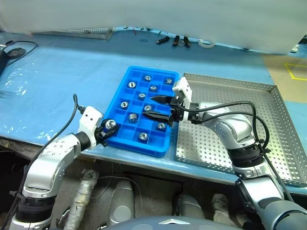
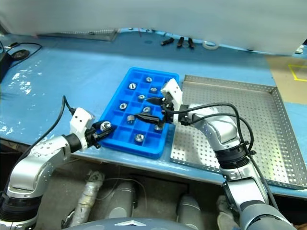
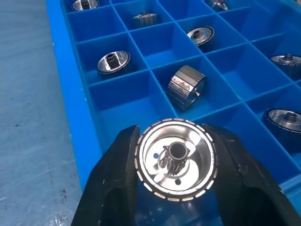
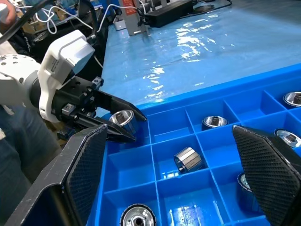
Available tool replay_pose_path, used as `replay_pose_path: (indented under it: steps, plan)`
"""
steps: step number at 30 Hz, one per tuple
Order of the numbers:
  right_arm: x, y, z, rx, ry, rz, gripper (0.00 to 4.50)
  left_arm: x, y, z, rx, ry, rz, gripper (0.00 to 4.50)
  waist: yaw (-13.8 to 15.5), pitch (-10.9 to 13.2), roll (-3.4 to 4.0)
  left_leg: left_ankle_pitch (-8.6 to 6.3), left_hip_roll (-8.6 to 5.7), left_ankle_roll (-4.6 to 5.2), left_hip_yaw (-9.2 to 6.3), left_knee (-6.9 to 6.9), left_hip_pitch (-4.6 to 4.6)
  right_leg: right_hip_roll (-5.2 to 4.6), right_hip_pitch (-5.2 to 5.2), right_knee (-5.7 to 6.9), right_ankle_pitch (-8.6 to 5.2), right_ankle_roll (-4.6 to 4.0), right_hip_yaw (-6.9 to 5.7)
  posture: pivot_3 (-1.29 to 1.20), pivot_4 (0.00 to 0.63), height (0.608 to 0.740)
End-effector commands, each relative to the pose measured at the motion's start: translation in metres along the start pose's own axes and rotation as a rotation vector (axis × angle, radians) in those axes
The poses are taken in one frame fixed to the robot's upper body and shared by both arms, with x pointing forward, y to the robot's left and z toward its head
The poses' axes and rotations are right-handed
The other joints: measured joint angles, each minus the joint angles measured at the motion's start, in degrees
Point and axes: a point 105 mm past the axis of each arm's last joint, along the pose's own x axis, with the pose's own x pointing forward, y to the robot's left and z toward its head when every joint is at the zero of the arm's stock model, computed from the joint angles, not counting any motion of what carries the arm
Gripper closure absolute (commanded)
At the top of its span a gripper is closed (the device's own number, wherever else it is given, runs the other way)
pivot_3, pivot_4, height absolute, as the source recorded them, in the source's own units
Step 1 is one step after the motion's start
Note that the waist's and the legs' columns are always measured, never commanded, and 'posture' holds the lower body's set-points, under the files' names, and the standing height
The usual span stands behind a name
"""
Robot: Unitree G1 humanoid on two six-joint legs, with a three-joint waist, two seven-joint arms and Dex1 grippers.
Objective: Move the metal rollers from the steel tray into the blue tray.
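Ten or so rollers [image 1: 147, 77] sit in blue tray [image 1: 121, 88] cells, frame center. Left claw [image 1: 108, 126] clamped on one roller [image 3: 176, 159] at tray's lower-left corner. Right claw [image 1: 156, 107] spread wide, empty, over tray's right side. Steel tray [image 1: 268, 103] at right.

The blue tray [image 1: 125, 98], a bright plastic grid of square compartments, lies just beside the perforated steel tray [image 1: 268, 115], at its 9 o'clock. Shiny metal rollers [image 1: 147, 78] sit singly in many cells; one [image 3: 187, 85] lies tipped on its side. Another roller [image 3: 175, 159] hangs at the blue tray's 7 o'clock corner.
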Motion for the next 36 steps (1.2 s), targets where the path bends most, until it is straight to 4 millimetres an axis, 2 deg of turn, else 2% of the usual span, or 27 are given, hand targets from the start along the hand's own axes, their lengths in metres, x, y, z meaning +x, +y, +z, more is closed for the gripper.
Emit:
replay_pose_path:
  steps: [1, 3, 7, 13, 19, 24, 27, 31, 36]
  plan:
    - [-0.003, 0.005, 0.014, -0.049, -0.042, 0.005, 0.00, -0.003, 0.004, 0.013, 0.025, -0.030, 0.013, 2.81, 0.0, 0.0, 0.00, 0.01, 0.00, -0.02, 0.00, 0.00, 0.00, 0.00, -0.01, 0.01, 0.02, -0.03, 0.01, 0.26, 0.150, 0.740]
    - [-0.003, 0.005, 0.014, -0.050, -0.043, 0.003, 0.00, -0.004, 0.006, 0.012, 0.012, -0.032, 0.006, 2.04, 0.0, 0.0, 0.00, 0.03, 0.02, -0.04, 0.00, 0.05, 0.00, 0.02, -0.03, 0.06, 0.05, -0.06, 0.02, 0.26, 0.150, 0.740]
    - [-0.002, 0.004, 0.014, -0.052, -0.045, 0.002, 0.00, -0.005, 0.009, 0.011, 0.018, -0.023, 0.017, 0.81, 0.0, 0.0, -0.01, 0.04, 0.03, -0.05, 0.00, 0.10, -0.01, 0.03, -0.03, 0.08, 0.06, -0.07, 0.04, 0.25, 0.150, 0.740]
    - [-0.002, 0.003, 0.015, -0.056, -0.049, -0.008, 0.00, 0.001, 0.009, 0.022, 0.019, -0.088, 0.005, 0.81, 0.0, 0.0, 0.00, 0.12, 0.05, -0.18, 0.00, 0.10, -0.04, 0.05, -0.06, 0.08, 0.06, -0.07, 0.04, 0.24, 0.150, 0.740]
    - [-0.011, -0.004, 0.024, -0.077, -0.079, -0.069, 0.00, 0.014, 0.002, 0.056, 0.016, -0.217, -0.093, 0.81, 0.1, 0.0, -0.01, 0.13, 0.04, -0.20, 0.00, 0.18, -0.07, 0.04, -0.06, 0.15, 0.06, -0.08, 0.03, 0.18, 0.150, 0.740]
    - [-0.027, -0.019, 0.032, -0.092, -0.109, -0.186, 0.00, 0.039, -0.001, 0.070, 0.069, -0.247, -0.166, 0.81, -0.4, 0.0, -0.02, 0.16, 0.03, -0.23, 0.03, 0.31, -0.03, 0.05, -0.12, 0.35, 0.07, -0.07, 0.16, 0.11, 0.150, 0.740]
    - [-0.040, -0.024, 0.032, -0.101, -0.115, -0.258, 0.00, 0.061, -0.004, 0.080, 0.100, -0.269, -0.223, 0.81, -0.7, 0.0, -0.02, 0.17, 0.00, -0.24, 0.05, 0.34, -0.04, 0.05, -0.13, 0.40, 0.07, -0.06, 0.27, 0.04, 0.150, 0.740]
    - [-0.068, -0.031, 0.023, -0.094, -0.121, -0.412, 0.00, 0.099, -0.018, 0.091, 0.170, -0.282, -0.333, 0.81, -1.6, 0.0, -0.05, 0.20, -0.10, -0.22, 0.07, 0.44, -0.10, 0.04, -0.13, 0.41, 0.12, 0.04, 0.45, -0.07, 0.150, 0.740]
    - [-0.103, -0.041, 0.001, -0.055, -0.109, -0.616, 0.00, 0.129, -0.035, 0.105, 0.238, -0.301, -0.421, 0.81, -3.8, 0.0, -0.07, 0.18, -0.19, -0.15, 0.14, 0.44, -0.07, 0.02, -0.15, 0.37, 0.23, 0.23, 0.46, -0.16, 0.150, 0.740]
